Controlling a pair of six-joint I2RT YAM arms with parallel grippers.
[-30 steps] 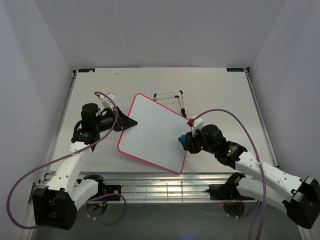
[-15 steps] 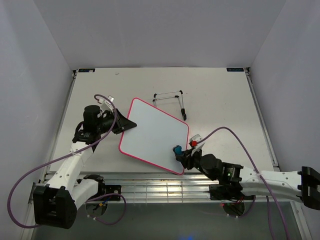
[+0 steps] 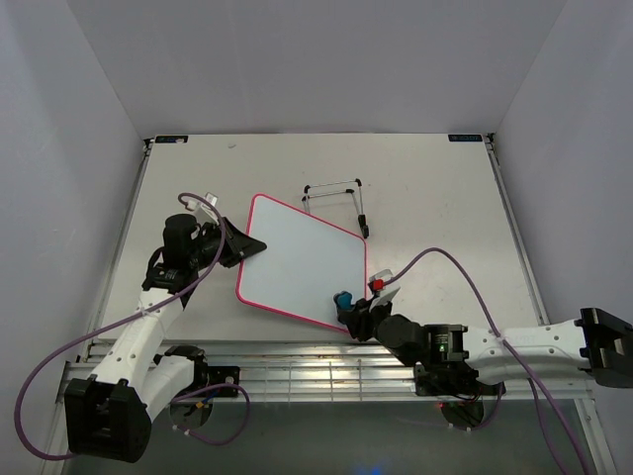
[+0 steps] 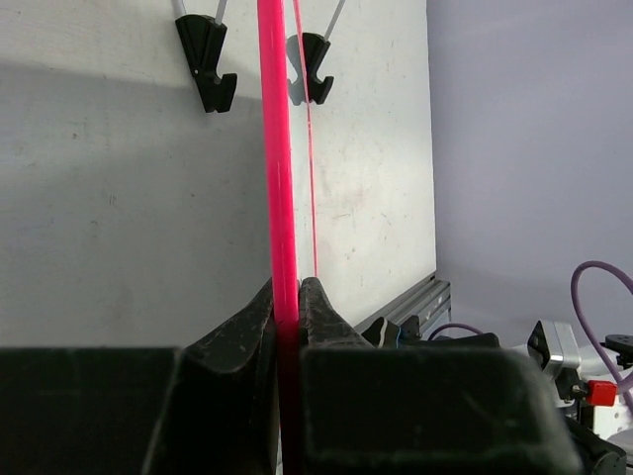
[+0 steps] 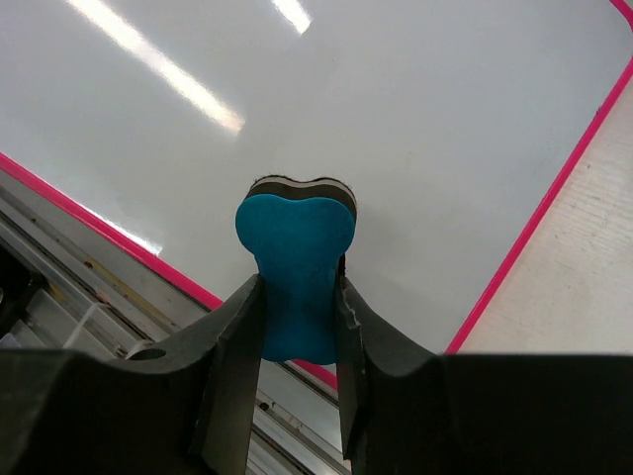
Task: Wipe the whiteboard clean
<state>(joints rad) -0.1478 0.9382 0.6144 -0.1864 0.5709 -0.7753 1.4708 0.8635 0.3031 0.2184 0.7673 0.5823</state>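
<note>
The whiteboard (image 3: 297,262), white with a pink-red frame, lies tilted in the middle of the table; no writing shows on it. My left gripper (image 3: 244,247) is shut on its left edge; the left wrist view shows the pink frame (image 4: 277,178) pinched edge-on between my gripper's (image 4: 287,292) black fingers. My right gripper (image 3: 348,309) is shut on the blue bone-shaped eraser (image 3: 342,298), whose far end rests on the board near its front corner. In the right wrist view the eraser (image 5: 295,267) sits between the fingers of my gripper (image 5: 297,287) over the white board (image 5: 396,119).
A thin silver wire stand (image 3: 341,198) lies just behind the board; its black feet (image 4: 208,74) show in the left wrist view. The table's metal front rail (image 3: 297,371) runs right below the eraser. Purple cables loop beside both arms.
My right gripper with the eraser has slid from the board's right edge down and left to its front corner. The board has rotated slightly in my left gripper's hold.
</note>
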